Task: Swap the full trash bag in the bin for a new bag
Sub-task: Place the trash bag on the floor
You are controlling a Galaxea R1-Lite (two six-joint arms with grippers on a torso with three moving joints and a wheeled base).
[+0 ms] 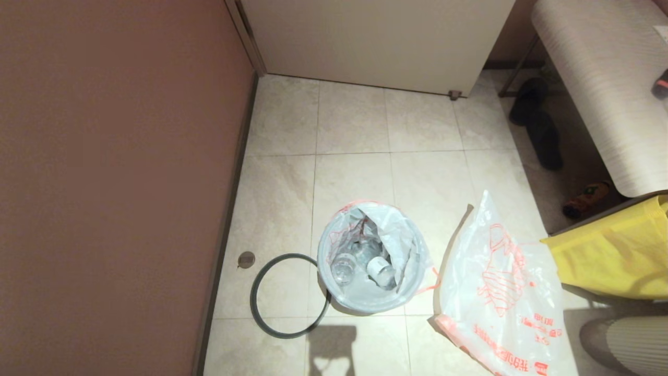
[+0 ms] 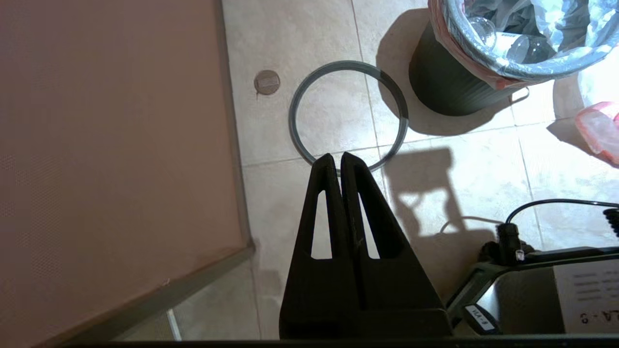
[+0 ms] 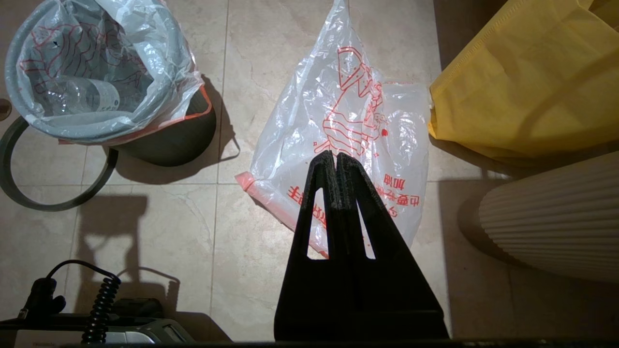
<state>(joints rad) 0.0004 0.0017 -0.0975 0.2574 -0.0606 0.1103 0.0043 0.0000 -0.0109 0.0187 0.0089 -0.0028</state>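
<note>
The bin point(image 2: 445, 82) stands on the tiled floor, its black wall showing below the full trash bag point(image 1: 407, 245) that lines it. The bag's mouth is open, its red-orange hem is folded over the rim, and clear bottles point(image 1: 344, 269) lie inside. The grey rim ring point(image 1: 252, 297) lies flat on the floor to the bin's left. The new bag point(image 1: 496, 292), flat with a red-orange drawing, lies to the bin's right. My left gripper point(image 2: 337, 157) hangs shut and empty over the ring's near edge. Above the new bag point(image 3: 338, 121), my right gripper point(image 3: 334, 154) is also shut and empty.
A pink wall point(image 1: 104, 183) runs along the left, with a floor drain point(image 1: 246, 259) at its foot. A yellow fabric bag point(image 1: 616, 256) and a pale ribbed object point(image 1: 626, 339) crowd the right. Dark shoes point(image 1: 543, 130) lie under a bench point(image 1: 610, 78) at the back right.
</note>
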